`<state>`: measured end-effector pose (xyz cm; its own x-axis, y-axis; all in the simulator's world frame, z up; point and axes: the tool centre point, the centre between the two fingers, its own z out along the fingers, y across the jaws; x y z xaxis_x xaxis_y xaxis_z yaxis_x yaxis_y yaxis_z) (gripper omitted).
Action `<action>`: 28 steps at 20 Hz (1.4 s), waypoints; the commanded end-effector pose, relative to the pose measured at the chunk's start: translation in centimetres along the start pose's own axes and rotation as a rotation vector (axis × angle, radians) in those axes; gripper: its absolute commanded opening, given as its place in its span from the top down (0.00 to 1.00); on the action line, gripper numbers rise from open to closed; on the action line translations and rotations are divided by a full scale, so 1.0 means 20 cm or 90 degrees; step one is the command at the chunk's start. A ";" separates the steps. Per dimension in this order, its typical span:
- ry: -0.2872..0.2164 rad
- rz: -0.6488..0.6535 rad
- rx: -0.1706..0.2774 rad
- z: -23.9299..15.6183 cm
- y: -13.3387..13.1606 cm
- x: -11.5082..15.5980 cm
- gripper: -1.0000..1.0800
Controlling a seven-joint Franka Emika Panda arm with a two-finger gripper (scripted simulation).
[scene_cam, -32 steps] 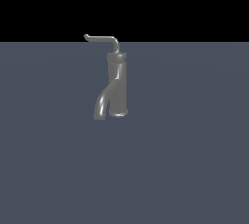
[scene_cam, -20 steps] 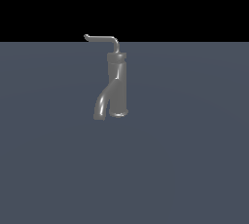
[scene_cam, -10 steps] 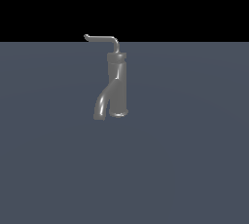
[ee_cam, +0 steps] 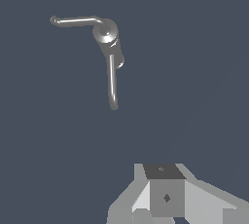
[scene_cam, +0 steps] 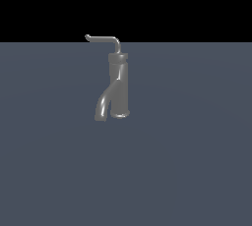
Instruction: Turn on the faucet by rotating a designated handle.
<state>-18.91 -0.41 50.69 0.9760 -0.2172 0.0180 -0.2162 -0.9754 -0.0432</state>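
Note:
The faucet (scene_cam: 120,85) stands upright on the flat grey-blue floor, a grey metal cylinder with a darker collar and a thick curved spout (scene_cam: 103,103) bending down toward the exterior view's left. Its handle (scene_cam: 104,39), a thin bent rod with an upturned tip, sticks out from the top toward the exterior view's left. From above, the wrist view shows the faucet (ee_cam: 106,33), the handle (ee_cam: 75,21) and the spout (ee_cam: 112,84). My gripper (ee_cam: 167,198) hangs well apart from them, touching nothing, with no gap showing between its fingers. The arm is out of the exterior view.
The grey-blue floor (scene_cam: 187,161) stretches flat around the faucet, with a black background above its far edge. No other object shows in either view.

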 end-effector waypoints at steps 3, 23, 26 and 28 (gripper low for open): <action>-0.009 0.068 0.015 0.03 -0.05 0.12 1.00; -0.047 0.390 0.037 0.27 -0.28 0.64 1.00; -0.051 0.439 0.034 0.32 -0.32 0.71 1.00; -0.053 0.472 0.032 0.35 -0.35 0.76 1.00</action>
<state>-3.20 3.07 44.71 0.6068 -0.7878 -0.1058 -0.7947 -0.6034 -0.0657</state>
